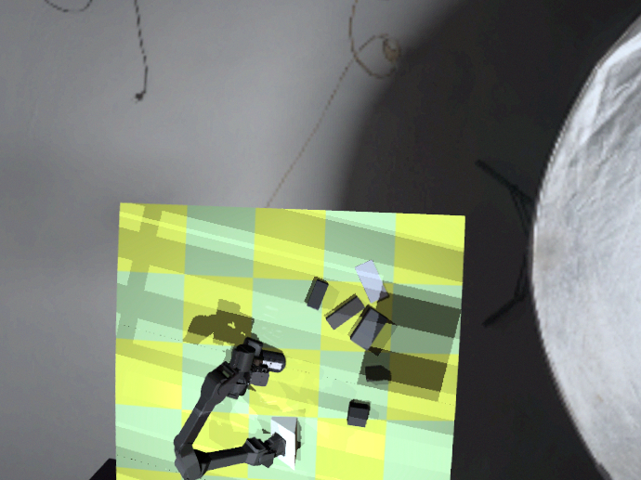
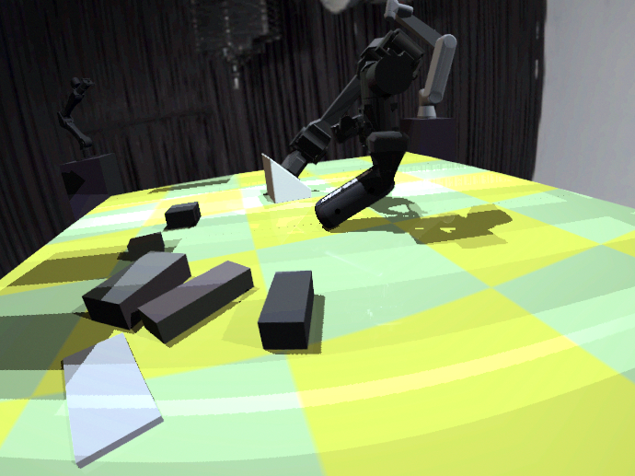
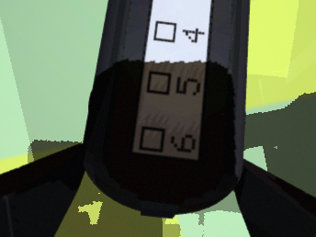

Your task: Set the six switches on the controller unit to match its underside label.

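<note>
Between the tool's (image 3: 158,199) fingers, tilted controller unit (image 3: 161,135), label facing up
</note>
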`<state>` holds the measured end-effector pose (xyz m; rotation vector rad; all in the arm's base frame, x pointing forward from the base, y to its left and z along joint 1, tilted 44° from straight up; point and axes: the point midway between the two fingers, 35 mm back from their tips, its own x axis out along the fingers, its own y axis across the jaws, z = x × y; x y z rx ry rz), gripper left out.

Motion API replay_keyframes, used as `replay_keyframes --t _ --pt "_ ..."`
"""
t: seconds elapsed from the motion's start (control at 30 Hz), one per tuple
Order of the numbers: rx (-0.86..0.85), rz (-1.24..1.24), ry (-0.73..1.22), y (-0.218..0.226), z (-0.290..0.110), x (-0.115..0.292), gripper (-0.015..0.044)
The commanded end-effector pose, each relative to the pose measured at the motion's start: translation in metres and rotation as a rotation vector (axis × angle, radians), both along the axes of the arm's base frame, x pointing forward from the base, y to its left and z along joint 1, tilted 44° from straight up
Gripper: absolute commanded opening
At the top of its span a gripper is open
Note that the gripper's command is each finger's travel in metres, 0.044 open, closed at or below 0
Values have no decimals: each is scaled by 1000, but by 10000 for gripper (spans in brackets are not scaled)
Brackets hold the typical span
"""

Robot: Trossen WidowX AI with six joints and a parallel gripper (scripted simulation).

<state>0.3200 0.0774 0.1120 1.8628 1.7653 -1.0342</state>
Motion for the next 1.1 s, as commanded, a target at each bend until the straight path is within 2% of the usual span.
replay_keyframes --t 0.0,1.07 --pt "-10 -3 13 1 -4 -2 338" --pt "-8 -3 12 25 -12 0 338"
